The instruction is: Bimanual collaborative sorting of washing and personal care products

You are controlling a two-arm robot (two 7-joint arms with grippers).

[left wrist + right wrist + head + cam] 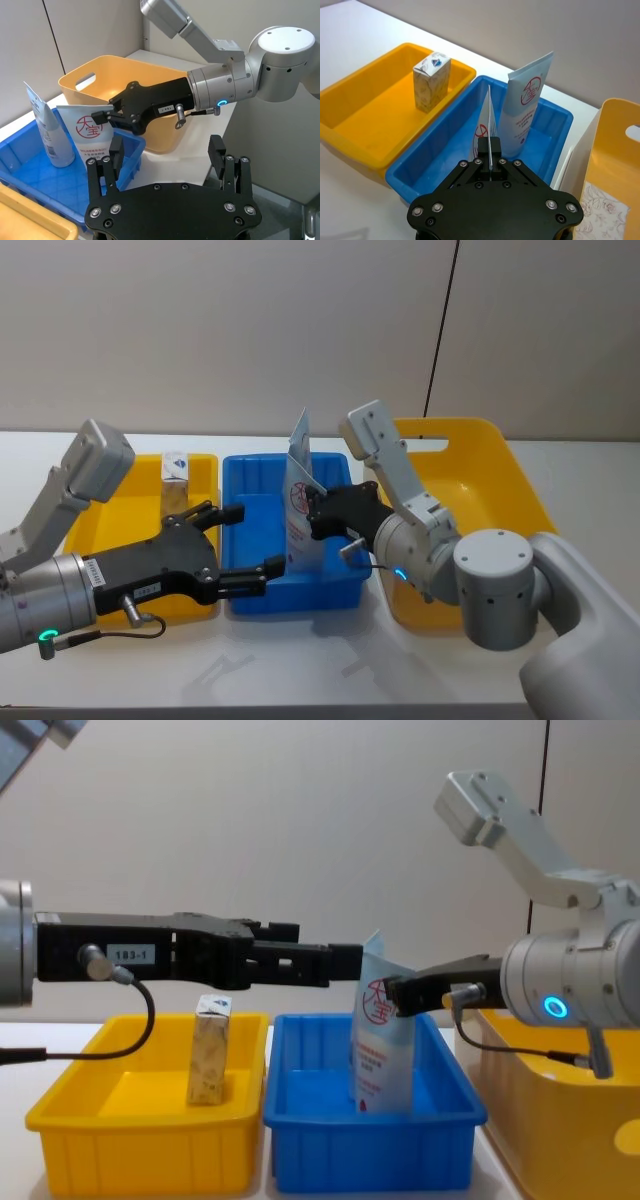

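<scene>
Two light-blue tubes with a red mark stand in the blue tray [243, 602]. My right gripper [313, 513] is shut on the upper part of the nearer tube [301, 525], also seen as tube [90, 140], tube [485, 125] edge-on and tube [381, 1045]. The second tube [300, 440] stands upright in the tray, free, seen as tube [525, 107] and tube [47, 132]. A speckled beige carton [176, 480] stands upright in the left yellow tray [100, 508]. My left gripper [250, 540] hovers open at the blue tray's front left, holding nothing.
A large yellow basket [500, 475] with a handle cutout stands right of the blue tray, under my right arm. The trays sit side by side on a white table [300, 670]. A grey wall rises behind.
</scene>
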